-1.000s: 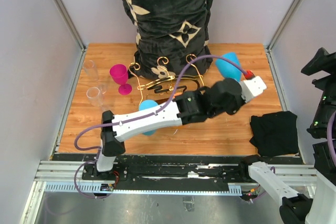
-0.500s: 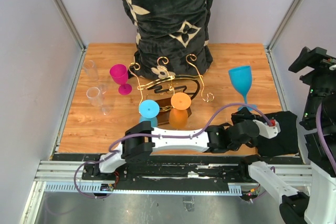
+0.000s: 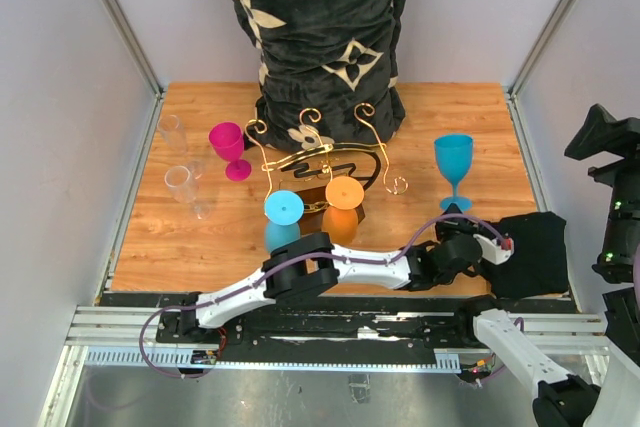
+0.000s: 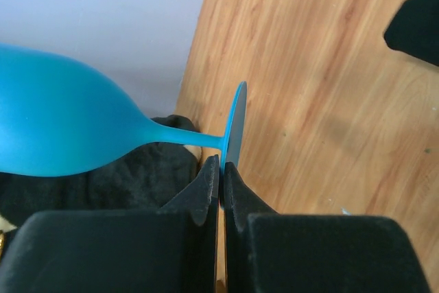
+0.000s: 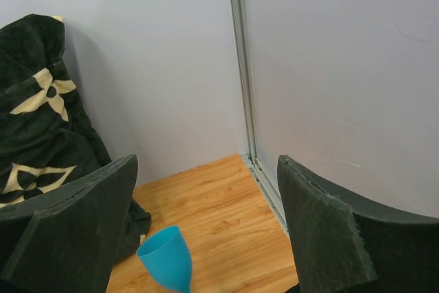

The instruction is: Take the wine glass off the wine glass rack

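Right of rack (image 3: 315, 162), wine glass (image 3: 453, 169) upright

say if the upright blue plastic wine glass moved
yes, the blue plastic wine glass moved down the top view, away from the gold wire rack, toward the black cloth

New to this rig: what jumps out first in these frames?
The blue wine glass held upright above the right of the table, the left gripper pinching its foot rim. Mid-table, the gold wine glass rack holds a light-blue glass and an orange glass upside down.
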Robot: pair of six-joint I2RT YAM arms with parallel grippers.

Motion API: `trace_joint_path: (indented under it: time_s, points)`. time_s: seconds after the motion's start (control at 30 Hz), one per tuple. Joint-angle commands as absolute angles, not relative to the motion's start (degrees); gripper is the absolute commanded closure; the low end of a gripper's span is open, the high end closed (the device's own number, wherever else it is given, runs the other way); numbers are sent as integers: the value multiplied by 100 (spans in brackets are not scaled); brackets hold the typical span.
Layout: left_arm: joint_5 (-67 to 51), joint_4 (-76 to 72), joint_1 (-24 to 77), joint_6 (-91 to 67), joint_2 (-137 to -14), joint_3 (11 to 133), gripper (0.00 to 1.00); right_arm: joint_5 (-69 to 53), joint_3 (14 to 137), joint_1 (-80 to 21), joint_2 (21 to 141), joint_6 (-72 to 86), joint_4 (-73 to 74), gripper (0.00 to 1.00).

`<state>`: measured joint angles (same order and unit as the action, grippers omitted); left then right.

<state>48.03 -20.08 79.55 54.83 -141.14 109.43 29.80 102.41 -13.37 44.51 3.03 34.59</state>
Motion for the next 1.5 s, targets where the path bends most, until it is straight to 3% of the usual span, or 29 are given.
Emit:
trace_joint_path:
  time_s: [0.0,0.67,0.87,0.97,1.47]
  points:
    - [4931,-2485,7790,5669,-14510,11217,99,2730,10217,-1261,4474,434,3538,16]
    - [5321,-2147,7186,5600,-15198,10715,99,2462,9923,-1257,4386,509,3402,16]
    - [5188,-1349,7023,5032,-15239,10728,99,2395,9904,-1257,4348,488,3376,16]
    - [5020,-997,7042,4766,-15195,10787,96,2393,9871,-1260,4337,490,3332,16]
    - [4744,-576,7146,4276,-15273,10942,64,2360,9862,-1260,4377,471,3313,16]
